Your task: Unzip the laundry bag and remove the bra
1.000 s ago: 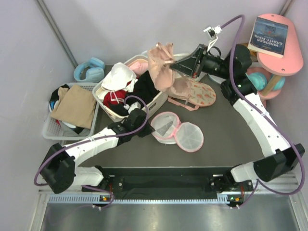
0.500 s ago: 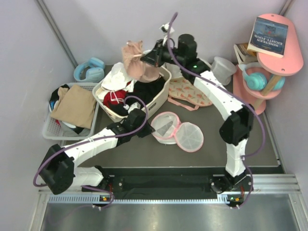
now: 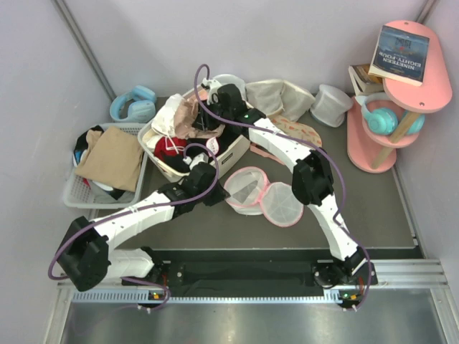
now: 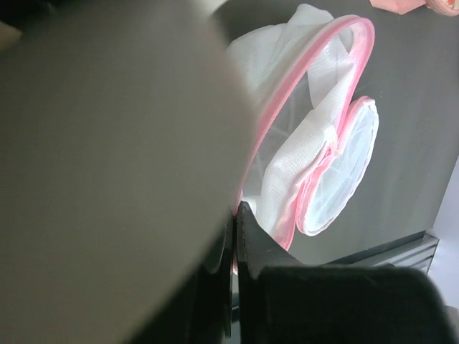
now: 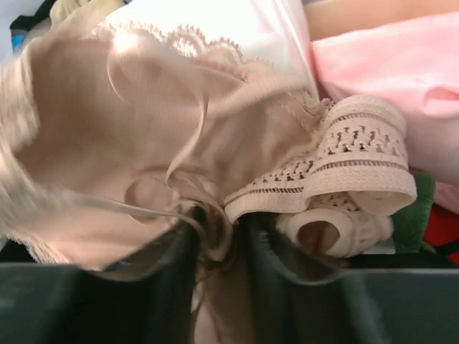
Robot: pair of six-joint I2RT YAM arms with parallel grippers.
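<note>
The laundry bag lies unzipped in mid-table, its round lid folded out to the right. My left gripper is shut on the bag's pink rim, which runs down into the closed jaws of the left gripper. The pale pink bra hangs bunched over the clothes in the cream laundry basket. My right gripper hovers just above it. In the right wrist view the right gripper stands slightly open, with the bra's straps still lying between its fingers.
The cream basket holds white, red and black clothes. A white tray with a tan cloth sits far left, blue headphones behind it. A printed pink cloth, a white pouch and a pink shelf with book and teal headphones stand right.
The right arm swung left from above the printed cloth to over the cream basket, lowering the bra onto the clothes there, and its jaws parted. The left arm stayed put.
</note>
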